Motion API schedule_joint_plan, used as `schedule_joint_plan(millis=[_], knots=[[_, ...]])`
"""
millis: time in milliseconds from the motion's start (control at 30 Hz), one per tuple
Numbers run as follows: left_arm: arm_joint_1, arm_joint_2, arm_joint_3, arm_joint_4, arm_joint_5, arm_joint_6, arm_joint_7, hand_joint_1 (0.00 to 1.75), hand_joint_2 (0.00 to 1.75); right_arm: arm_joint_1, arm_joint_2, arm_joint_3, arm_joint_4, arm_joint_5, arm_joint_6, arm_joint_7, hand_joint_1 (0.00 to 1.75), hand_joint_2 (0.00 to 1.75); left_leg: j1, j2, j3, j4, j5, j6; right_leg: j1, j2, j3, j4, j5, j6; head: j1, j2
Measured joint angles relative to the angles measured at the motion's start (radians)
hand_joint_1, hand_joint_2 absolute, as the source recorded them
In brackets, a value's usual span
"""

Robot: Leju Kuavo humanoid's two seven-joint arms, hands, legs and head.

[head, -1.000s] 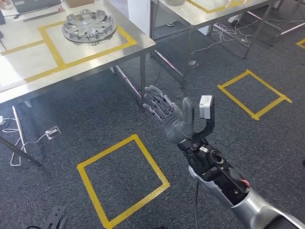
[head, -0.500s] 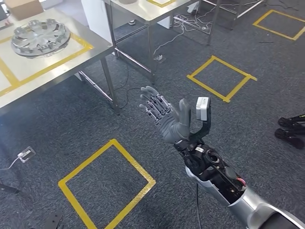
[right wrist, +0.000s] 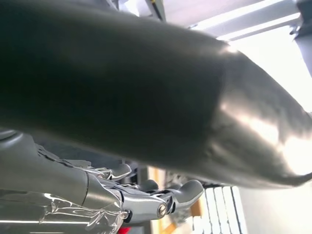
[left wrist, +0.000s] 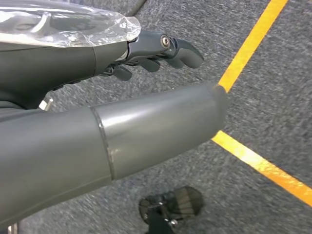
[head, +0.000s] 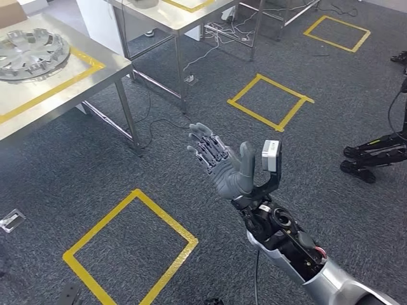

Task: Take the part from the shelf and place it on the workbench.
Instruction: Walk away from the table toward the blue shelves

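Right hand (head: 226,168): raised in front of the body over the carpet (head: 307,159), palm up, fingers (head: 206,149) close together and stretched forward. It holds nothing. A small white camera block (head: 270,155) stands on a black bracket just behind the thumb. In the right wrist view the thick thumb (right wrist: 147,92) crosses the frame and the lighter fingers lie nearly straight beneath it.

Left hand (left wrist: 110,117): seen in the left wrist view, hanging over the carpet beside a yellow tape line (left wrist: 257,44). The fingers (left wrist: 176,48) lie extended with a slight curl and nothing sits between them and the thumb.

Part: a round silver wheel cover (head: 31,54) lies flat on the steel workbench (head: 57,101) at the far left, inside a yellow tape outline, well apart from both hands.

Surroundings: yellow tape squares mark the carpet, one (head: 130,251) near the robot on the left and one (head: 269,101) farther ahead. A second steel table (head: 168,16) stands behind the workbench, with cables on the floor under it. Black stand legs (head: 369,155) rest on the carpet at the right.
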Motion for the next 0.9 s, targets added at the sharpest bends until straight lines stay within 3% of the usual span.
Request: schedule_joint_plan(millis=[33,67,133,200,233,300,367,433,467,500,533,567,633,700,733,800,833,900], knots=[[0.004,0.002,0.0,0.0,0.002,0.001,-0.003,0.0,0.0,0.007,0.002,-0.001,0.003,0.008,0.005,-0.001,0.0,0.0,-0.001,0.01,0.0,0.0,-0.001,0.0,-0.001,-0.001,0.002,0.005,0.004,0.0,0.001,0.0],[0.005,0.003,0.0,0.0,0.001,0.004,-0.007,0.0,0.0,0.012,0.005,-0.003,0.007,0.014,0.012,-0.001,0.0,0.0,-0.001,0.019,0.0,0.0,-0.001,-0.001,-0.001,-0.003,0.025,-0.033,0.027,-0.002,0.002,0.0],[0.006,0.004,0.0,0.0,-0.004,0.013,-0.015,0.0,0.0,0.014,0.008,-0.008,0.013,0.025,0.024,-0.002,0.0,0.0,-0.003,0.036,0.005,0.0,-0.004,-0.005,0.003,-0.033,0.109,-0.185,0.094,-0.01,0.004,0.0],[0.006,0.004,0.0,0.0,-0.009,0.025,-0.025,0.0,0.0,0.011,0.012,-0.014,0.02,0.029,0.032,0.0,0.0,0.0,-0.008,0.052,0.008,0.002,-0.008,-0.012,0.013,-0.075,0.165,-0.301,0.126,-0.024,0.005,0.0],[0.005,0.003,0.0,0.0,-0.011,0.031,-0.03,0.0,0.0,0.009,0.015,-0.016,0.024,0.03,0.033,0.001,0.0,0.0,-0.01,0.061,0.009,0.003,-0.009,-0.017,0.018,-0.083,0.172,-0.32,0.127,-0.031,0.003,0.0],[-0.002,-0.001,0.0,0.0,-0.017,0.038,-0.039,0.0,0.0,0.006,0.019,-0.019,0.034,0.03,0.034,0.002,0.0,0.0,-0.012,0.082,0.011,0.003,-0.012,-0.027,0.018,-0.063,0.172,-0.327,0.131,-0.045,-0.003,0.0],[-0.014,-0.006,0.0,-0.001,-0.024,0.038,-0.041,0.0,0.0,0.001,0.02,-0.022,0.039,0.03,0.031,0.001,0.0,0.0,-0.008,0.054,-0.001,0.036,-0.037,-0.039,0.014,-0.04,0.176,-0.331,0.139,-0.057,-0.008,0.0],[-0.02,-0.009,0.0,-0.001,-0.026,0.036,-0.04,0.0,0.0,-0.004,0.023,-0.024,0.043,0.029,0.029,0.0,0.0,0.0,-0.004,-0.006,-0.054,0.156,-0.101,-0.048,0.01,-0.017,0.175,-0.332,0.146,-0.066,-0.015,0.0],[-0.02,-0.01,0.0,-0.001,-0.027,0.034,-0.04,0.0,0.0,-0.005,0.025,-0.024,0.046,0.029,0.027,-0.001,0.0,0.0,-0.003,-0.023,-0.092,0.234,-0.133,-0.051,0.01,-0.003,0.173,-0.332,0.148,-0.068,-0.017,0.0],[-0.019,-0.01,0.0,-0.001,-0.029,0.032,-0.04,0.0,0.0,-0.005,0.026,-0.024,0.049,0.029,0.026,-0.001,0.0,0.0,-0.003,-0.031,-0.123,0.293,-0.15,-0.052,0.01,0.012,0.172,-0.332,0.148,-0.069,-0.019,0.0],[-0.019,-0.011,0.0,-0.001,-0.031,0.027,-0.04,0.0,0.0,-0.004,0.027,-0.024,0.051,0.029,0.023,-0.003,0.0,0.0,-0.003,-0.033,-0.139,0.319,-0.147,-0.052,0.01,0.028,0.173,-0.331,0.148,-0.07,-0.019,0.0],[-0.02,-0.011,0.0,-0.001,-0.035,0.022,-0.04,0.0,0.0,-0.004,0.027,-0.024,0.054,0.029,0.019,-0.005,0.0,0.0,-0.003,-0.035,-0.137,0.303,-0.123,-0.05,0.011,0.043,0.174,-0.331,0.148,-0.07,-0.019,0.0],[-0.027,-0.011,0.0,-0.001,-0.042,0.007,-0.037,0.0,0.0,-0.005,0.027,-0.025,0.056,0.028,0.008,-0.012,0.0,0.0,-0.002,-0.057,-0.084,0.166,-0.039,-0.041,0.01,0.07,0.177,-0.329,0.147,-0.068,-0.02,0.0],[-0.037,-0.011,0.0,-0.001,-0.047,-0.002,-0.033,0.0,0.0,-0.008,0.028,-0.026,0.056,0.028,-0.007,-0.02,0.0,0.0,0.0,-0.092,-0.031,0.037,0.013,-0.034,0.012,0.095,0.174,-0.326,0.145,-0.061,-0.02,0.0],[-0.041,-0.012,0.0,-0.001,-0.047,-0.004,-0.031,0.0,0.0,-0.008,0.029,-0.027,0.056,0.029,-0.013,-0.022,0.0,0.0,-0.001,-0.101,-0.021,0.011,0.017,-0.032,0.011,0.105,0.17,-0.325,0.145,-0.056,-0.02,0.0],[-0.049,-0.016,0.0,-0.001,-0.047,-0.007,-0.029,0.0,0.0,-0.007,0.029,-0.031,0.056,0.033,-0.021,-0.024,0.0,0.0,-0.001,-0.086,-0.017,0.002,0.015,-0.027,0.008,0.126,0.161,-0.325,0.147,-0.043,-0.02,0.0],[-0.053,-0.019,0.0,-0.002,-0.046,-0.008,-0.029,0.0,0.0,-0.004,0.029,-0.034,0.055,0.034,-0.024,-0.025,0.0,0.0,0.001,-0.075,-0.014,-0.001,0.016,-0.024,0.008,0.12,0.156,-0.322,0.144,-0.037,-0.021,0.0],[-0.057,-0.024,0.0,-0.003,-0.046,-0.009,-0.029,0.0,0.0,-0.002,0.029,-0.039,0.054,0.036,-0.026,-0.025,0.0,0.0,0.006,-0.053,-0.009,-0.008,0.018,-0.014,0.011,0.07,0.126,-0.266,0.109,-0.027,-0.013,0.0]])
